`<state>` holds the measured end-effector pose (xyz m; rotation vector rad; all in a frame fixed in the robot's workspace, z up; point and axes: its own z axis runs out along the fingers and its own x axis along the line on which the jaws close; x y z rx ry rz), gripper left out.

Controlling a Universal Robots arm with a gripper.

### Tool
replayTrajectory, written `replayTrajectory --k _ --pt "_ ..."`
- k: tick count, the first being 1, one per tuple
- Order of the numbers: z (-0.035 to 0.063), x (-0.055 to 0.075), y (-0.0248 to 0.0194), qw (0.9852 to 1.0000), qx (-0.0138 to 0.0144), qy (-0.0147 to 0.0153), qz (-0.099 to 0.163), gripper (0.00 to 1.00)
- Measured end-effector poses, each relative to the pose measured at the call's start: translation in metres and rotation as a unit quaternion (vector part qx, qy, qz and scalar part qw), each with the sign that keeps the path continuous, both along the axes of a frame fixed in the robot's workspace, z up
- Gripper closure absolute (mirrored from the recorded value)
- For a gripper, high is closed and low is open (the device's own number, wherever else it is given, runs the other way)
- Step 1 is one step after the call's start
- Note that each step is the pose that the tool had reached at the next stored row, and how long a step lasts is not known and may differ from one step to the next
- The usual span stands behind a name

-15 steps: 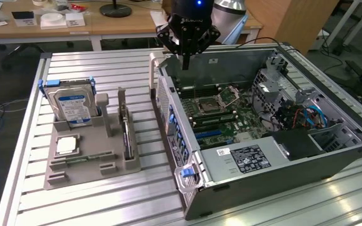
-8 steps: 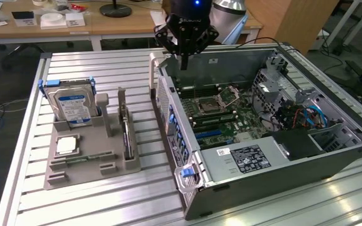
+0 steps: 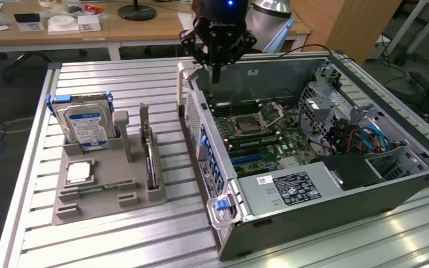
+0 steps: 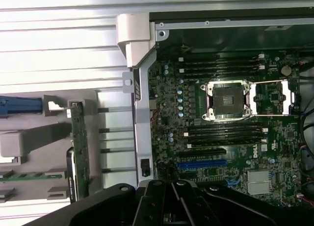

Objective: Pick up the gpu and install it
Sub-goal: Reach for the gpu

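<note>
The end effector (image 3: 216, 75) is hanging shut, gripping nothing, over the open computer case (image 3: 334, 218), above the case wall facing the grey holder (image 3: 99, 204). The gpu (image 3: 149, 153) is standing on edge in that holder, beside the hard drive (image 3: 87, 125), between the case and the tabletop's (image 3: 125, 245) edge on the exterior view's left.

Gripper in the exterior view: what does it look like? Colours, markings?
The gripper is black all over: a round body with a lit blue light and pale lettering, angular linkage arms on both sides, tapering to a narrow tip.
</note>
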<state>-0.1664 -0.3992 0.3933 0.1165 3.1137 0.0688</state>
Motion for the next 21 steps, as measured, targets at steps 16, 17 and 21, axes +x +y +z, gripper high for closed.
replayTrajectory --k 16,17,21 --pt "0.0000 -0.0073 -0.0001 1.0000 0.0000 0.0000 0.000 0.89" --pt "0.0000 -0.0077 -0.0001 1.0000 0.0000 0.0000 0.000 0.89" --pt "0.0000 -0.0097 -0.0002 1.0000 0.0000 0.0000 0.000 0.89"
